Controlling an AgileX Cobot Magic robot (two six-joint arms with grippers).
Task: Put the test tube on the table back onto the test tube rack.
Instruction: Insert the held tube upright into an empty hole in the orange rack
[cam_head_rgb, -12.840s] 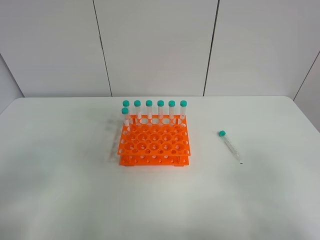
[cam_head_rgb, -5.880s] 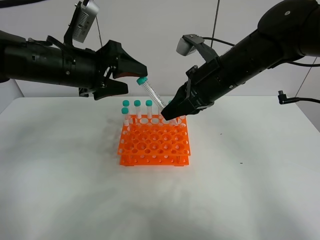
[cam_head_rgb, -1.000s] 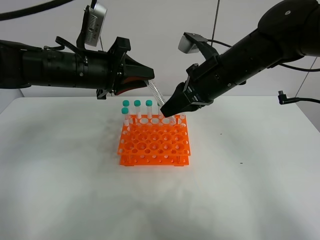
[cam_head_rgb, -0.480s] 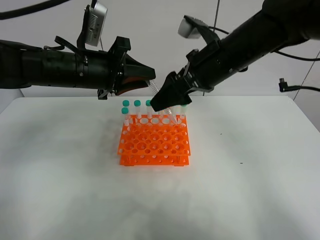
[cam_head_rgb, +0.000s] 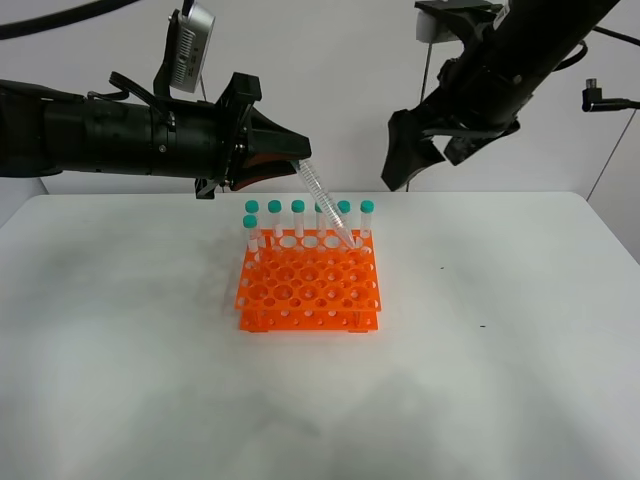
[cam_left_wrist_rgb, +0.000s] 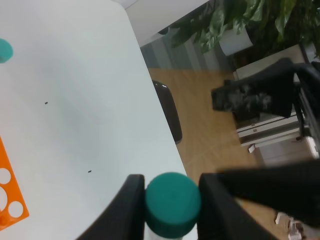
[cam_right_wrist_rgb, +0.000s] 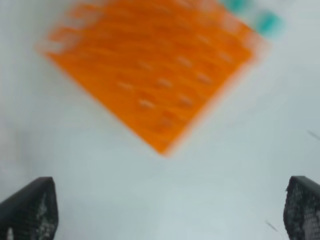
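Observation:
My left gripper (cam_head_rgb: 296, 160) is shut on the teal cap of the test tube (cam_head_rgb: 326, 206). The tube slants down to the right, its tip at the back right holes of the orange test tube rack (cam_head_rgb: 308, 290). In the left wrist view the cap (cam_left_wrist_rgb: 172, 204) sits clamped between my two black fingers (cam_left_wrist_rgb: 131, 206). My right gripper (cam_head_rgb: 428, 165) is open and empty, raised above and to the right of the rack. The right wrist view shows its fingertips (cam_right_wrist_rgb: 30, 210) wide apart over the blurred rack (cam_right_wrist_rgb: 150, 70).
Several more teal-capped tubes (cam_head_rgb: 275, 208) stand in the rack's back row and left side. The rack sits mid-table on the white table (cam_head_rgb: 520, 350). Beyond the table edge the left wrist view shows floor, plants and a dark chair (cam_left_wrist_rgb: 260, 95).
My right gripper has left the tube's lower end and swung up and to the right, away from the rack. The left gripper and the tube stay put.

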